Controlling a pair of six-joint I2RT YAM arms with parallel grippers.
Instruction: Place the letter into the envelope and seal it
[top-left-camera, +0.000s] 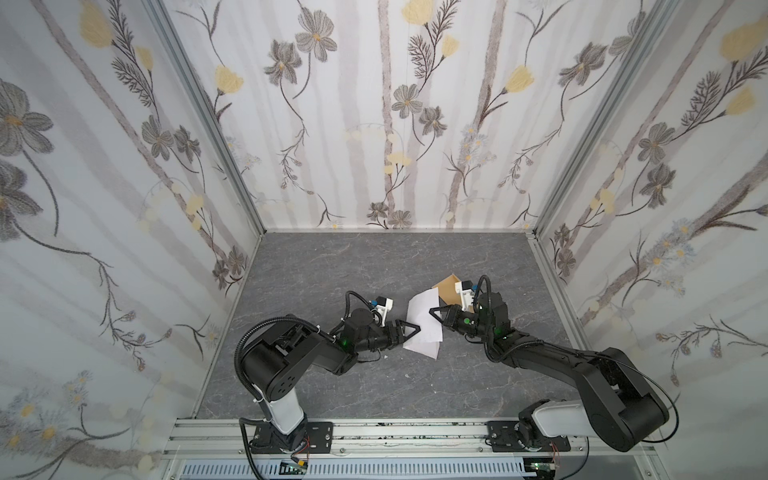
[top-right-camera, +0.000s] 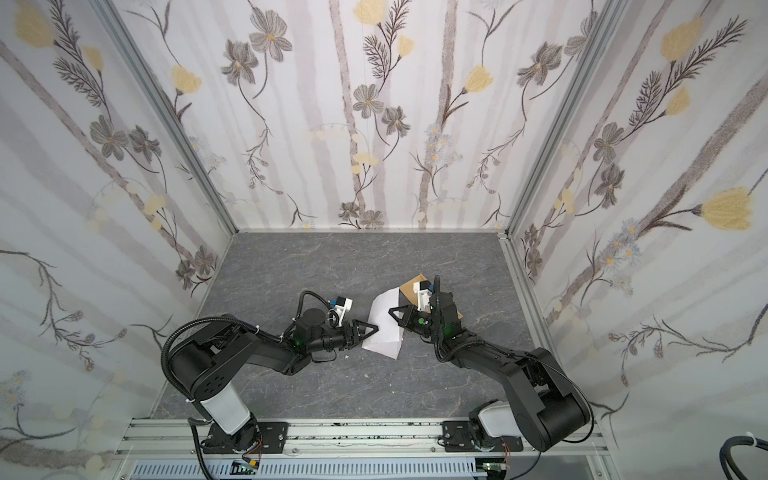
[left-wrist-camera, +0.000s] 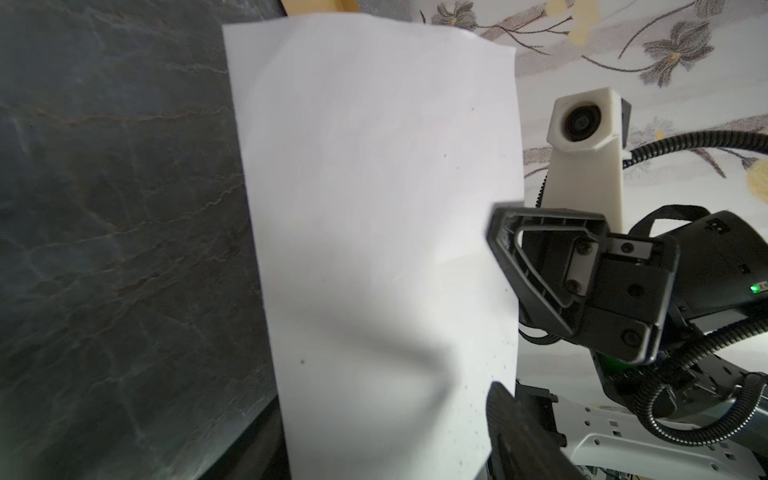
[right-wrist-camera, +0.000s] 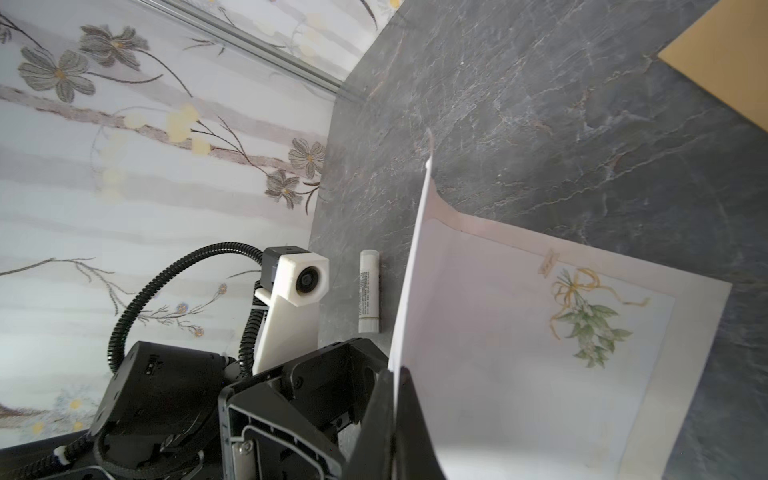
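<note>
The right pincer is clamped on the letter, which curls upward near the middle of the surface. The left pincer gapes wide at its 9 o'clock edge, gripping nothing. The envelope lies at the letter's 1 o'clock.

- You can read no word, number or brand outright in any view.
- The small white tube, seen in the right wrist view, carries several lines of fine dark print running along its length. The characters are too small for you to make out.
- The letter bears a tiny tag-shaped mark just above its printed bouquet. There is a scrap of script on it that you cannot read.
- The left arm's black wrist housing shows a small raised logo, too blurred to read.
- In both top views, any lettering is too small for you to tell.
</note>
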